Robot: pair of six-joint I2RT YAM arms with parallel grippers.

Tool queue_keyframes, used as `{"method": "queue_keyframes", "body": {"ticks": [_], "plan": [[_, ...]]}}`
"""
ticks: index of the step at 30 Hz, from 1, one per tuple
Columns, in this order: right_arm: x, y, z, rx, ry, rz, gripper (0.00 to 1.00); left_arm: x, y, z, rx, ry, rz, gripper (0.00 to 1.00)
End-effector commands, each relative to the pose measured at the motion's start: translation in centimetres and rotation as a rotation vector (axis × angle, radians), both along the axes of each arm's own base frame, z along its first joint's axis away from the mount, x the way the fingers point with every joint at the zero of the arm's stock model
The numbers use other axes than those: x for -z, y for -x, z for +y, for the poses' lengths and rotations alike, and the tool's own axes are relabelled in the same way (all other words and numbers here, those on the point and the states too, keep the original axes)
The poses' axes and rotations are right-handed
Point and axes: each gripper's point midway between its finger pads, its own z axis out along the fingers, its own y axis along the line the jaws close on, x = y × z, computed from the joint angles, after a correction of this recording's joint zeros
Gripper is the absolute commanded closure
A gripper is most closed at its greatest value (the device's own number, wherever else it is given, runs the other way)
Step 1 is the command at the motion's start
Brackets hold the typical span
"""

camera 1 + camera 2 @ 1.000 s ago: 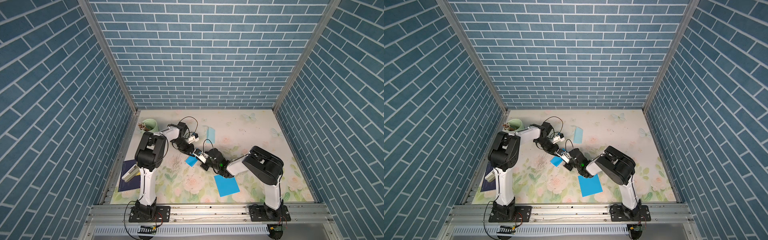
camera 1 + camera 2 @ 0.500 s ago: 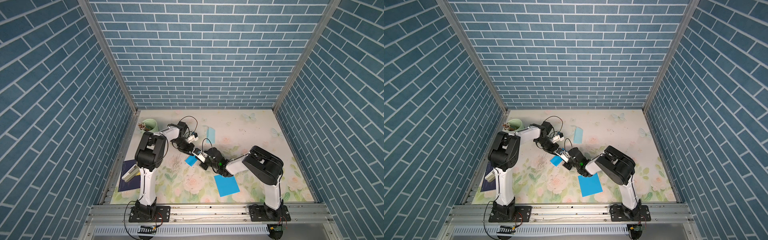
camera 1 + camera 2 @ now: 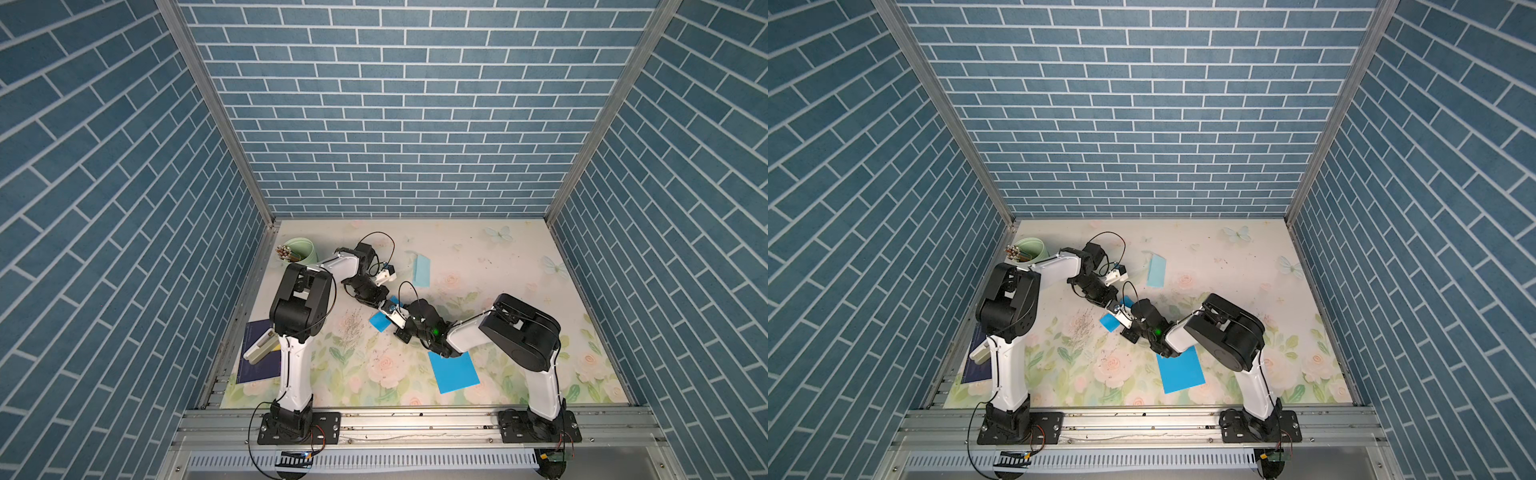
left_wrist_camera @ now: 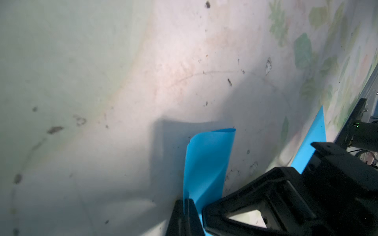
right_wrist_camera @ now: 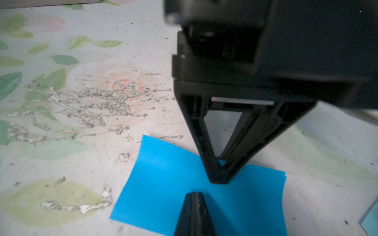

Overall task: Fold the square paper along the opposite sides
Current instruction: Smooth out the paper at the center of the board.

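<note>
- Bright blue square paper sheet (image 5: 163, 183): thin, smooth, faint sheen.
- Pale floral-printed tabletop (image 5: 92, 163): matt, scuffed, rough grey scratches at left.
- Black moulded-plastic left gripper (image 5: 218, 179): matt.
- Silver metal rail (image 3: 415, 419), near edge: brushed.

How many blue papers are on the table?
3: small paper in the middle, big paper nearer the front, pale paper farther back. Others could be hidden.

Square paper (image 3: 378, 322): bright blue, plain. Second sheet (image 3: 453, 371): same bright blue. Folded paper (image 3: 422, 270): pale blue. Surface (image 3: 519, 266): cream with pink roses, green leaves and pale blue butterflies. Walls (image 3: 395, 124): blue brick pattern, white joints. Cup (image 3: 309, 250): pale green. Book (image 3: 255, 372): dark navy.
</note>
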Motion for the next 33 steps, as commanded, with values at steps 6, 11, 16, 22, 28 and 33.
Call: {"method": "queue_keyframes", "body": {"ticks": [6, 11, 16, 22, 28, 33], "plan": [[4.9, 3.6, -1.0, -0.071, 0.186, 0.062, 1.0, 1.9, -0.3, 1.9, -0.027, -0.111, -0.033, 1.0], [6.5, 5.6, -0.6, -0.109, 0.192, 0.115, 1.0, 2.3, 0.0, 2.7, -0.047, -0.147, -0.047, 1.0], [8.2, 7.4, -1.3, -0.131, 0.235, 0.144, 1.0, 2.0, -0.3, 2.6, -0.05, -0.144, -0.065, 1.0], [8.8, 8.4, -2.2, -0.129, 0.252, 0.164, 1.0, 1.7, -0.2, 2.3, -0.044, -0.131, -0.07, 1.0], [8.9, 9.3, -2.5, -0.148, 0.252, 0.168, 1.0, 1.6, -0.1, 2.1, -0.028, -0.127, -0.076, 1.0], [7.8, 9.8, -2.2, -0.172, 0.226, 0.157, 1.0, 1.3, 0.3, 1.1, -0.007, -0.099, -0.07, 1.0]]}}
